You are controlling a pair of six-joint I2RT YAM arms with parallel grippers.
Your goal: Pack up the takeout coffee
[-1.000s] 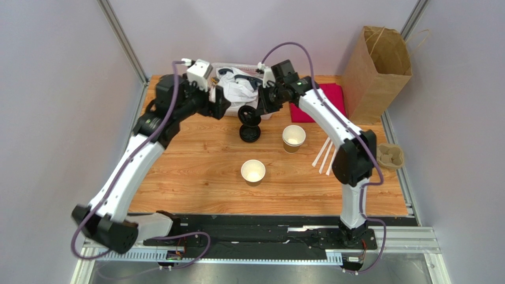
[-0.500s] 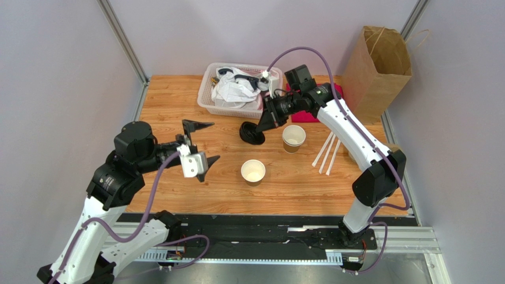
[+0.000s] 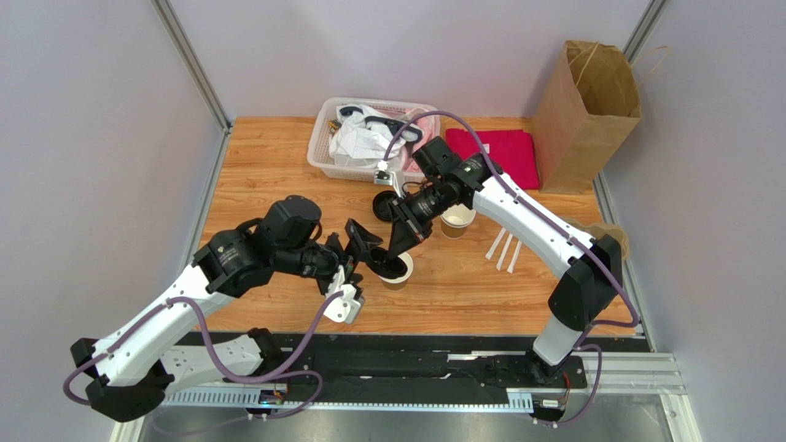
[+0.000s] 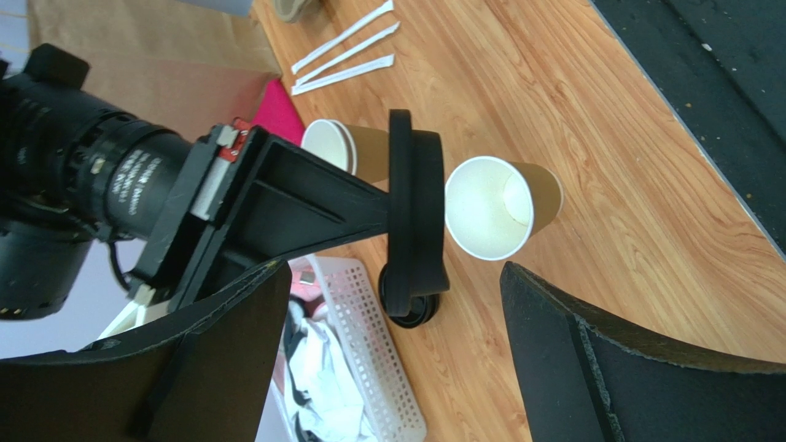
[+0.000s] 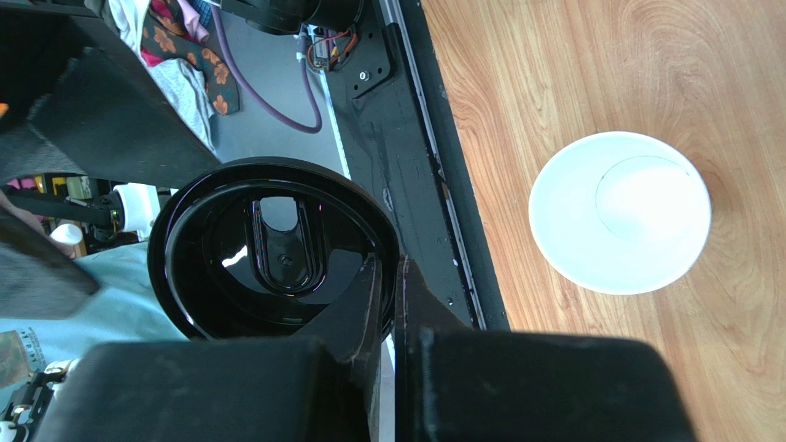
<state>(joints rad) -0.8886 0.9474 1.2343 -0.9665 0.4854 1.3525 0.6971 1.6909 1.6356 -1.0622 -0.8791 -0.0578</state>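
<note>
Lidding of the kraft cup [image 4: 489, 221] is judged to be the step in hand. The cup is seen standing upright near the front middle of the table [image 3: 267, 175], its white inside open and no cover yet seated. Just above its mouth a black lid [image 5: 277, 244] is held steeply tilted and clear of the rolled rim. It is pinched at its edge by the right hand [image 5: 392, 276], which is clenched on it. The left hand [image 4: 392, 274] is spread wide and carries nothing. It is poised just beside the cup on its left, and no contact with the cup can be made out. A second cup [image 3: 457, 218] is found a little farther back and to the right, also uncovered, and a second lid [image 3: 386, 204] lies flat on the table near it. Wrapped straws [image 3: 503, 247] are laid to the right of the cups. Farther out, a white basket [image 3: 360, 172] of crumpled things and a red cloth [image 3: 494, 152] are set along the far edge. A tall paper bag [image 3: 586, 110] stands open at the far right corner. A pulp tray [image 3: 611, 241] is partly hidden behind the right arm. The task is judged to be at an early stage: nothing has been capped, and pressing the lid home and the packing itself are left to be done.
</note>
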